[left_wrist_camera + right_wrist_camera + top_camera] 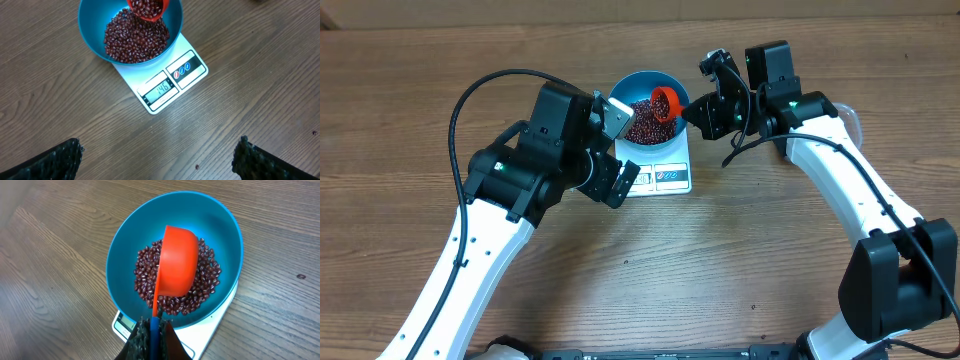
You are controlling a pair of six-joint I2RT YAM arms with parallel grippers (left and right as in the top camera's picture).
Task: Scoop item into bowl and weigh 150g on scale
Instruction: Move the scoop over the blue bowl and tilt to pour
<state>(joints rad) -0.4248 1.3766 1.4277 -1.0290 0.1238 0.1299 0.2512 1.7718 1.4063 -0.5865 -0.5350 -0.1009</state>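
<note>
My right gripper [151, 326] is clenched on the thin handle of a scoop [177, 262], with its dark, ridged fingers [167, 340] pinched together at the bottom edge of the right wrist view. The scoop is smooth orange-red plastic with a rounded cup. It is tipped over the bowl [225, 235] so that its domed back faces my camera. In the left wrist view, at the top centre, its open mouth shows beans still inside.

The bowl is round, deep and glossy bright blue. It sits on the scale [170, 82] and hides that end of it. The beans [205, 285] are tiny, oval, dark red-brown and slightly shiny, and they lie in a loose heap across the bowl's bottom, directly under the scoop.

The scale is a flat white rectangle with rounded corners. Its display panel reads 146, and small round markings sit beside it along the edge that pokes out from under the bowl.

My left gripper [159, 150] is spread wide and holds nothing. Its two rough black pads [50, 162] sit in the lower corners of the left wrist view, above the bare wood-grain table [770, 270] and a little apart from the scale.
</note>
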